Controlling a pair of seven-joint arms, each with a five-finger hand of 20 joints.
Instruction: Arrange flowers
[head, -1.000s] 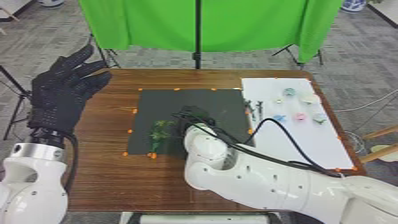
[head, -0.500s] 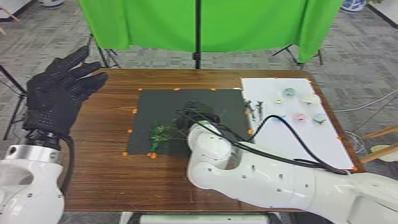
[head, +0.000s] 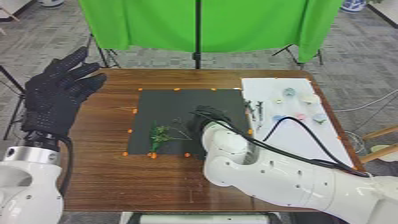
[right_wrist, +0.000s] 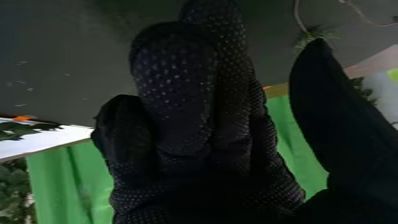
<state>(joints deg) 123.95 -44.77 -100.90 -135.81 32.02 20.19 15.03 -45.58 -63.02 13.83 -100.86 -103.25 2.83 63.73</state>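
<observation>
So, R hand over blk mat, nr green sprigs.

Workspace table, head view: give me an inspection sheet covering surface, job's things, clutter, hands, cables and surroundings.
Surface: brown wooden table with dark mat and white sheet.
Job's things: green sprig on the mat; stems and small flower heads, one pink, one pale blue, on the sheet.
Clutter: nothing seen.
Hands: left hand raised, open; right hand over the mat, fingers curled.
Cables: black cables along the right arm; one loops across the sheet.
Surroundings: green curtain, gray carpet.
</observation>
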